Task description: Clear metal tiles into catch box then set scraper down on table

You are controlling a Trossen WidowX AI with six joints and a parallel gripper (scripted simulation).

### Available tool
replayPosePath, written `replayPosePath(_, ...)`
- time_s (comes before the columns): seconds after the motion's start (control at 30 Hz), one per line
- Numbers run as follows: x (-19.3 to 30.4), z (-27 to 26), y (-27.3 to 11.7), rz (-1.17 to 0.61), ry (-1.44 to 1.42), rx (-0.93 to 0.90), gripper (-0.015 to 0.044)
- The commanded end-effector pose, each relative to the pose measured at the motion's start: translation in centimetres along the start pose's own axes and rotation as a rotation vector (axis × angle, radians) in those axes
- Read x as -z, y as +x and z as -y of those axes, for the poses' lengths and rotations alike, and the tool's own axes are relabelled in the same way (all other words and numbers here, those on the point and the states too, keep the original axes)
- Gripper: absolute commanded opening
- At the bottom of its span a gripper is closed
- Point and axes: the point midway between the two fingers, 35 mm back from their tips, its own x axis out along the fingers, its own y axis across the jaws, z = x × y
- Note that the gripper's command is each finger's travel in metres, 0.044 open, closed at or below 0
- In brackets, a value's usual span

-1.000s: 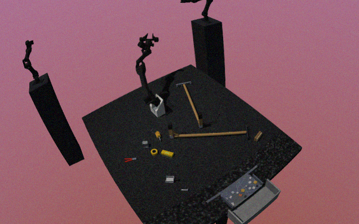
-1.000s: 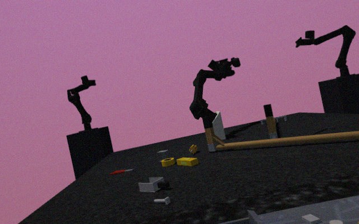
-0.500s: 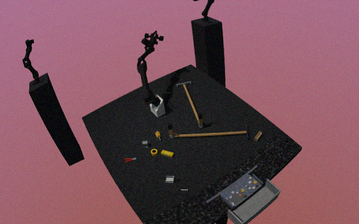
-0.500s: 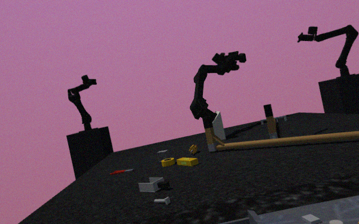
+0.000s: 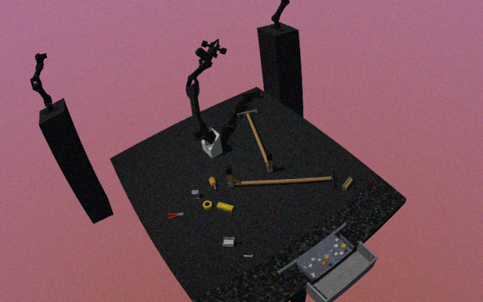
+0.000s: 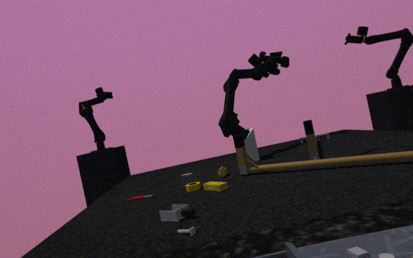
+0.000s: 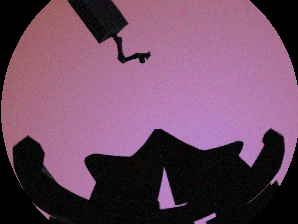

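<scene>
High above the desk (image 5: 170, 159) (image 6: 133, 236), the gripper (image 5: 216, 43) (image 6: 277, 56) (image 7: 157, 132) is closed with nothing in its grasp, its dark fingertips meeting at a point in the wrist view; a narrow wedge of pink background shows lower down between the fingers.

A pale patch marks the yellow block (image 5: 225, 207) (image 6: 215, 186), too small and blurred to read as a label.

The long scraper (image 5: 286, 180) (image 6: 343, 161) lies on the desk, out of the gripper's reach of contact. Its long axis runs almost level across the top view, with the dark-topped upright grip (image 5: 230, 178) (image 6: 241, 159) at the left end and the thin blade (image 5: 333, 178) at the right, near a small wooden block (image 5: 347, 184). A shorter scraper (image 5: 258, 137) (image 6: 311, 142) lies at an angle to it, its head toward the top of that view and its upright grip toward the longer tool.

White, orange and dark tiles (image 5: 327, 256) (image 6: 358, 252) are scattered on the steel bench plate (image 5: 330, 243) (image 6: 330, 244), with the gray catch box (image 5: 368, 251) alongside its outer edge.
</scene>
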Motion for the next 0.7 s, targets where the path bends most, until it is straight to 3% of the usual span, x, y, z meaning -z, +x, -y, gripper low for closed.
replayPosePath(0.0,1.1,-1.3,0.1,-0.01,0.033,-0.039,0.0)
replayPosePath(0.67,7.9,-7.6,0.4,-0.098,0.21,-0.204,0.0)
